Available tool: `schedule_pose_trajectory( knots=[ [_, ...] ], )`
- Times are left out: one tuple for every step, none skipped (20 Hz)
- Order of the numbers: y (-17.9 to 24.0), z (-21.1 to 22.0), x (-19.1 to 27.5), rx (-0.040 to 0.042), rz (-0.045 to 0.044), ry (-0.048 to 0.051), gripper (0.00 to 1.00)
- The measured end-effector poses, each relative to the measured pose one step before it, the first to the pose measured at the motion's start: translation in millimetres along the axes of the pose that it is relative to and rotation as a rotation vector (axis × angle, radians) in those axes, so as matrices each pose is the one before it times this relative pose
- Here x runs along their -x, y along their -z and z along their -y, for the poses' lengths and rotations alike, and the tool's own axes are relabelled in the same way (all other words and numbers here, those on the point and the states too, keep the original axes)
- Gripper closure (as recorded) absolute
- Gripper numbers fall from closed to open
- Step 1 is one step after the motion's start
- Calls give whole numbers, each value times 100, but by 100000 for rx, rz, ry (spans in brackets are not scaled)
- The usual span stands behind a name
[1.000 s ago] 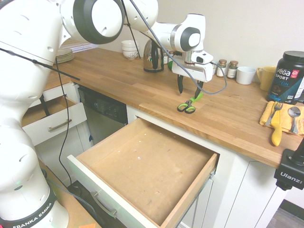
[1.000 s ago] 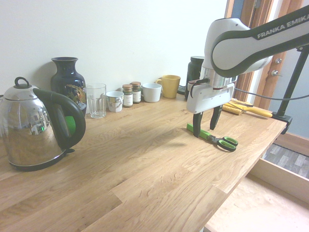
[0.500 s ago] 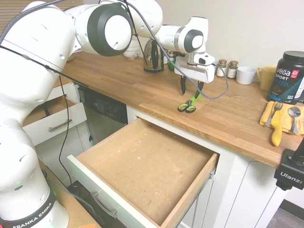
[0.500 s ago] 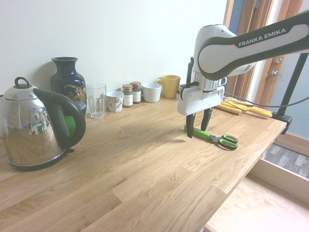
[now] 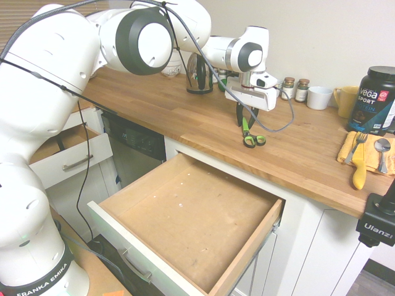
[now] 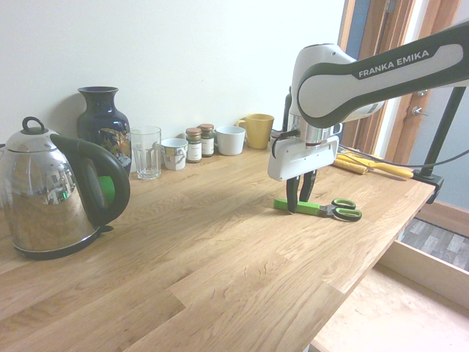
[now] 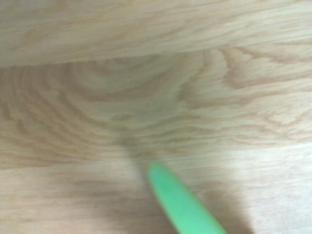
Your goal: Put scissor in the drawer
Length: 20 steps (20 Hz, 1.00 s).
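While the drawer (image 5: 185, 222) stands open and empty, we see the gripper (image 6: 300, 199) pinched narrow around the scissor's (image 6: 316, 208) green blade on the countertop (image 6: 220, 249), at the drawer's one o'clock, so lift, carry and release remain.

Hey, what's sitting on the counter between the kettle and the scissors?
Nothing: in the second exterior view the wooden counter is bare from the kettle across to the scissors.
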<state>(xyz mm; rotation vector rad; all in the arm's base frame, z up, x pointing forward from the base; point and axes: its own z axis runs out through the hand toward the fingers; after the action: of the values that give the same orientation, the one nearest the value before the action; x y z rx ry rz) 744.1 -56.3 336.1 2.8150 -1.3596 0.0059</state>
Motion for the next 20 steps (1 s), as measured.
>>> schedule_pose_trajectory(
  knots=[
    [0,-29,-31,37,-39,-63,100],
    [0,-23,-24,26,-30,-52,100],
    [0,-7,-8,10,-11,-26,100],
    [1,18,19,-3,-2,3,100],
    [8,45,48,-12,-11,31,100],
    [36,78,69,-99,-95,108,100],
    [41,94,95,-69,-64,147,100],
    [49,89,95,-52,-45,106,100],
    [70,85,84,-105,-98,74,100],
    [113,81,77,-153,-147,21,100],
    [181,43,42,-210,-182,-72,100],
    [242,11,10,-262,-226,-108,100],
    [273,-2,-3,-295,-251,-97,100],
    [308,-9,-10,-320,-278,-95,100],
    [329,-10,-10,-336,-289,-79,100],
    [334,-5,-3,-343,-285,-66,100],
    [354,6,10,-373,-309,-29,100],
    [400,13,18,-406,-336,-1,100],
    [432,15,21,-438,-364,-3,100],
    [398,16,23,-403,-336,-16,100]
  ],
)
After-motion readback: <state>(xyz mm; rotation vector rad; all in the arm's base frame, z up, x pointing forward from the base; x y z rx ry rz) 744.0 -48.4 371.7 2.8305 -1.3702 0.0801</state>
